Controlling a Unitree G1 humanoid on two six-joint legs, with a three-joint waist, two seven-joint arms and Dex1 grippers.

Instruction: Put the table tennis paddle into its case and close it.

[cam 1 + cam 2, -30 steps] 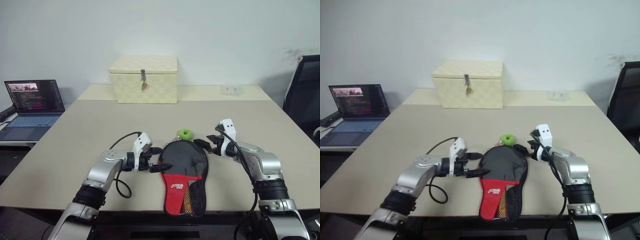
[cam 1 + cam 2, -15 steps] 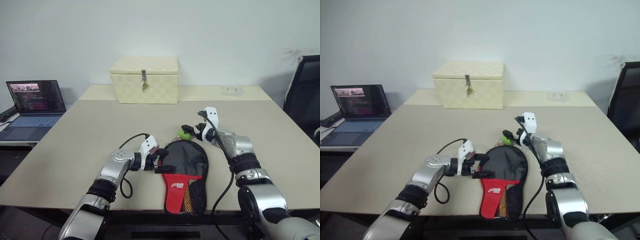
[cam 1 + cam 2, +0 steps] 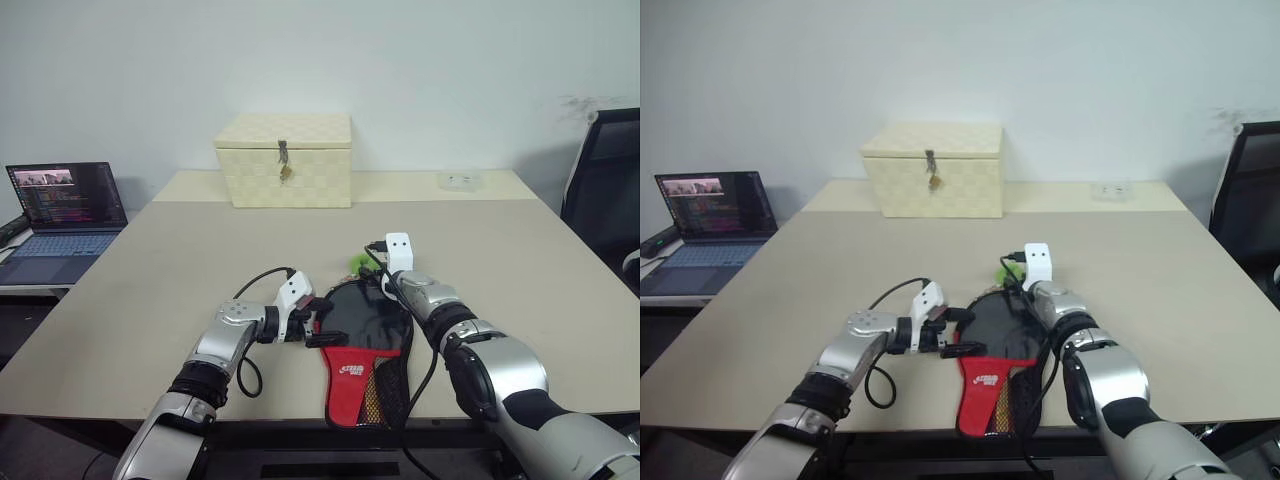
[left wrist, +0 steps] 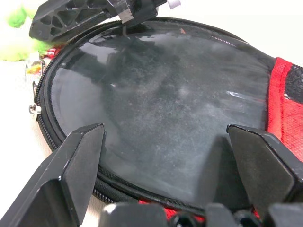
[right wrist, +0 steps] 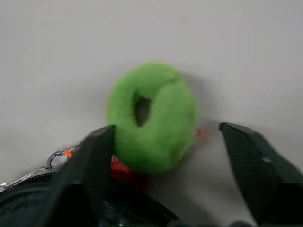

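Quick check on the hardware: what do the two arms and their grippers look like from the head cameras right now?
Both arms are silver metal shells with black ribbed joint bands. The left gripper and right gripper each have two black fingers with a lattice-like structure, and a white block sits on each wrist. A black cable loops beside the left forearm, and another runs along the right forearm.

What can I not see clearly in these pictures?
- Paddle: only its black face shows inside the case; its handle is covered by the red part.
- Laptop screen: too small to read.
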